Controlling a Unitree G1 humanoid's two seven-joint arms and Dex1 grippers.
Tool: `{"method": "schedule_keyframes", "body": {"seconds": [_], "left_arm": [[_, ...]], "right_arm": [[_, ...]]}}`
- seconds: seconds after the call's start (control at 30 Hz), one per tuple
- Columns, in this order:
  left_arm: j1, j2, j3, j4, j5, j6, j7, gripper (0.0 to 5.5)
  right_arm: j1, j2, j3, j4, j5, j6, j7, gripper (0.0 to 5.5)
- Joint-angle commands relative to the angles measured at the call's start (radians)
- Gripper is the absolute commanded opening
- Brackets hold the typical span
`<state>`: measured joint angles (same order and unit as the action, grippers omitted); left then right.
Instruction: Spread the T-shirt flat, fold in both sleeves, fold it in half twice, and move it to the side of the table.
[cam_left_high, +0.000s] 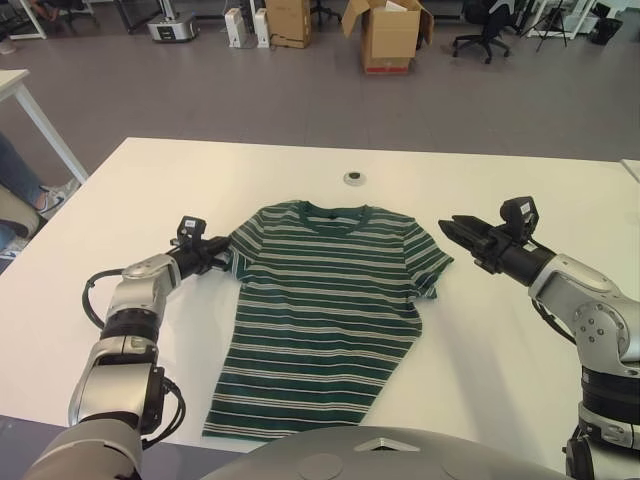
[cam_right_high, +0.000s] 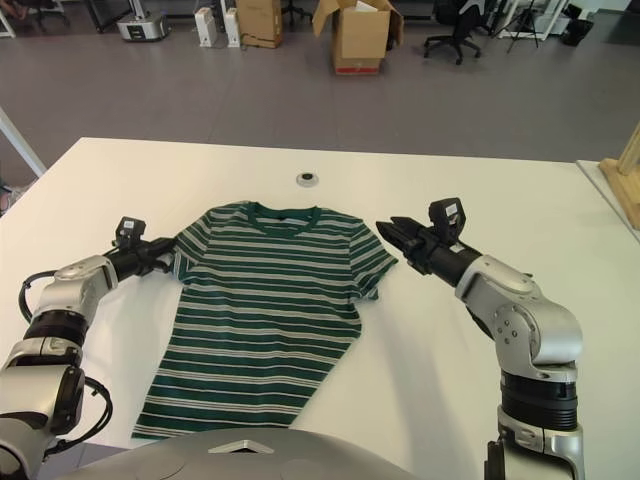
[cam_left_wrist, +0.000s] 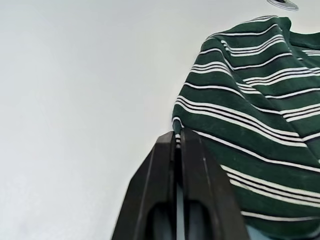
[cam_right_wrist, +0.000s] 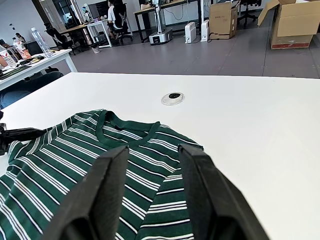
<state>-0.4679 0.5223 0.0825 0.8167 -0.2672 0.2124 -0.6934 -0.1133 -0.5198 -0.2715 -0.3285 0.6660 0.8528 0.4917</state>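
Green striped T-shirt (cam_left_high: 320, 320) is lying flat mid-way across the table (cam_left_high: 130, 200), collar at the far end. Left gripper (cam_left_high: 226, 257) is at the left sleeve, and the wrist cam settles it: 2 fingers (cam_left_wrist: 200, 170) pinched together on the hem. Right gripper (cam_left_high: 447, 228) hovers just right of the other sleeve, part open, holding nothing.

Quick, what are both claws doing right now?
Left claw: closed, pinching the T-shirt at its sleeve.
Right claw: open, holding nothing.
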Motion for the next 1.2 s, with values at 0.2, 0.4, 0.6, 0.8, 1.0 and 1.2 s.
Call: {"method": "schedule_keyframes", "body": {"seconds": [0.2,0.4,0.6,0.8,1.0,1.2], "left_arm": [[0.01,-0.037,0.043,-0.194,-0.018,0.063,0.064,0.03],[0.062,-0.055,0.018,-0.498,-0.047,0.245,0.082,0.03],[0.115,-0.127,-0.062,-0.658,-0.048,0.399,0.11,0.03],[0.135,-0.213,-0.114,-0.721,-0.04,0.469,0.166,0.03],[0.126,-0.31,-0.089,-0.787,-0.113,0.572,0.215,0.99],[0.032,-0.365,0.087,-0.866,-0.253,0.58,0.282,0.99]], "right_arm": [[0.016,0.004,-0.005,0.007,-0.002,-0.009,-0.011,1.84],[0.024,0.019,-0.002,0.01,0.001,-0.006,-0.018,1.84],[0.034,0.03,0.003,0.013,-0.002,-0.008,-0.027,1.84],[0.04,0.038,0.005,0.014,-0.004,-0.009,-0.038,1.84],[0.036,0.053,-0.014,0.046,-0.016,-0.031,-0.06,1.84],[0.05,0.105,-0.004,0.25,-0.121,-0.145,-0.123,1.84]]}}
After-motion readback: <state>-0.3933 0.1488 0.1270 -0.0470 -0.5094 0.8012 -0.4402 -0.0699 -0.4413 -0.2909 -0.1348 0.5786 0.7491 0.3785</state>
